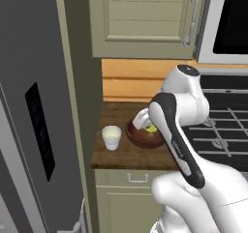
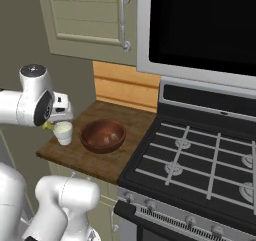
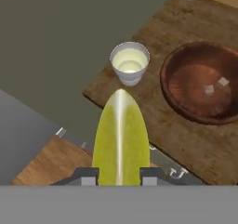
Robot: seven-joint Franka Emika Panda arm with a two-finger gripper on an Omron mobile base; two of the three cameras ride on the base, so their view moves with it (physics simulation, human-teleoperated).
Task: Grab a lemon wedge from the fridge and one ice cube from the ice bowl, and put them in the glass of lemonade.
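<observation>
Fridge (image 1: 34, 106) at my left, a door open. Wooden tabletop (image 3: 186, 139) carries ice bowl (image 3: 204, 83), two cubes inside, and glass of lemonade (image 3: 129, 62) just beside it. Gripper (image 3: 120, 177) clamps the lemon wedge (image 3: 121, 135), held above the tabletop edge; long axis points at the glass. I judge wedge delivery underway: next, advance over the rim, release
</observation>
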